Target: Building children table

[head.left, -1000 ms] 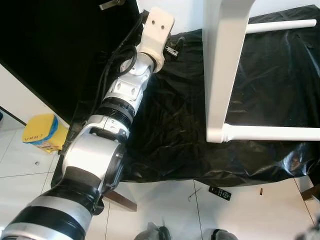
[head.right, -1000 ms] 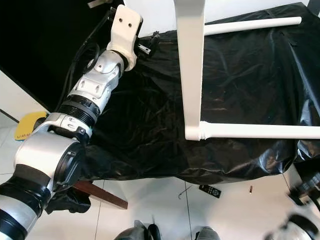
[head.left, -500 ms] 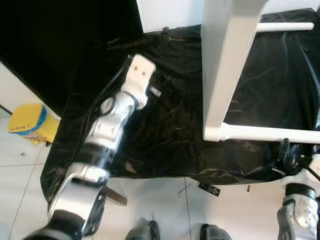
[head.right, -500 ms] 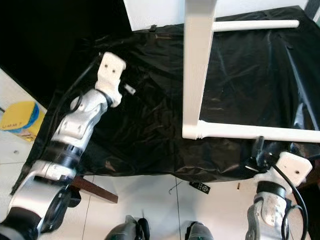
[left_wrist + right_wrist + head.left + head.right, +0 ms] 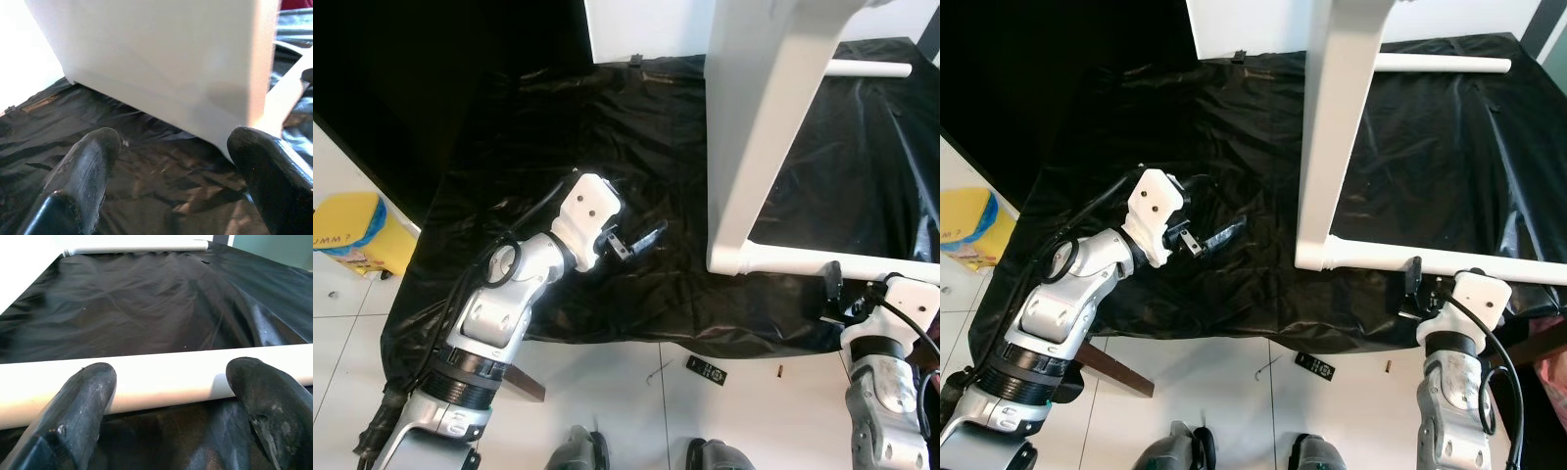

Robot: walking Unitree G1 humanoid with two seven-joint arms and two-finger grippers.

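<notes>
The white children's table lies tipped on a black sheet. Its wide white panel rises toward me, and one round white leg runs along the sheet to the right. A second leg lies at the back right. My left gripper hovers low over the sheet left of the panel, open and holding nothing, and faces the panel. My right gripper is at the front right edge, open, just short of the leg, which crosses right beyond its fingertips.
A yellow container stands on the white tiled floor at the left. On the floor in front of the sheet lies a small black remote-like object, and a brown wooden table leg shows from under the sheet. A dark wall is at the back left.
My left arm has pulled back from the far back of the sheet to its front middle, turning toward the panel. My right arm has come up at the front right. The camera has shifted.
</notes>
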